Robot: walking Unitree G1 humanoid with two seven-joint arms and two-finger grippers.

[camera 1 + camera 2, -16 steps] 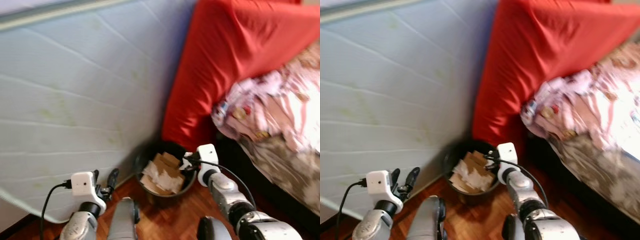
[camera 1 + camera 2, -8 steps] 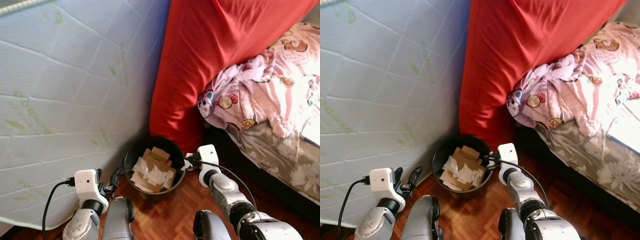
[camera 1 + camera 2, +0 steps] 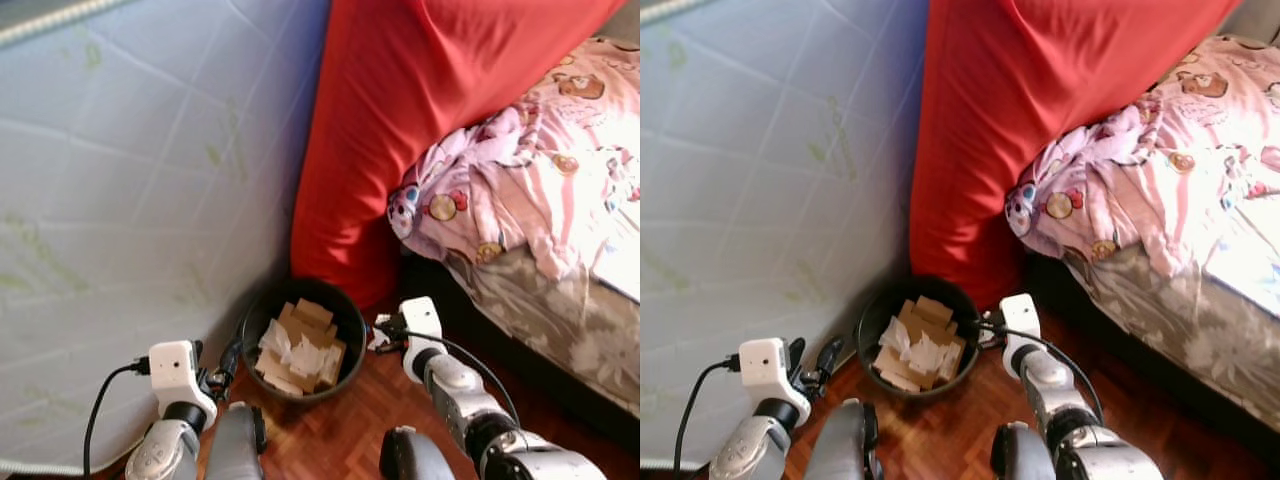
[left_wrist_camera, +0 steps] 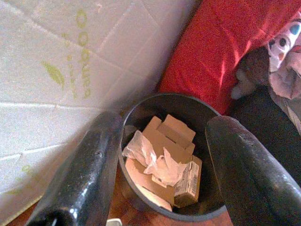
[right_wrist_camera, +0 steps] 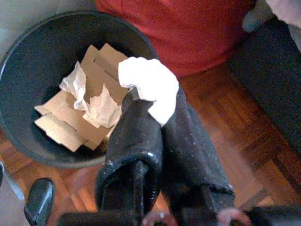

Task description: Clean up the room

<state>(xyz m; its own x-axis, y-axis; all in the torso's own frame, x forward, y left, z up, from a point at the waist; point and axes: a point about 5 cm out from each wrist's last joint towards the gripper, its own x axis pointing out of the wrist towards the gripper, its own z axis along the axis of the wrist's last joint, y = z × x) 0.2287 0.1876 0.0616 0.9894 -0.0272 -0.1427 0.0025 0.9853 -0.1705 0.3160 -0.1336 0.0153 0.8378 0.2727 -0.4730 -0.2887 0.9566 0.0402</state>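
Note:
A black round bin (image 3: 348, 316) stands on the floor in the corner, holding flat cardboard pieces (image 3: 300, 325) and crumpled paper. My right gripper (image 3: 381, 334) is just off the bin's right rim, shut on a white paper wad (image 5: 148, 82). In the right wrist view the wad sticks out past the fingertips, above the bin's rim (image 5: 37, 56). My left gripper (image 3: 226, 362) is low by the bin's left side, open with nothing between its fingers (image 4: 94, 160); the bin (image 4: 188, 110) lies ahead of them.
A pale quilted mattress (image 3: 130, 200) leans upright on the left, a red one (image 3: 420, 120) beside it behind the bin. A bed with a pink printed blanket (image 3: 520, 180) fills the right. Parquet floor (image 3: 350, 430) lies between my arms.
The camera has swung, shifting the whole picture. My right gripper still holds the white wad at the bin's right rim, and the left one stays open beside the bin.

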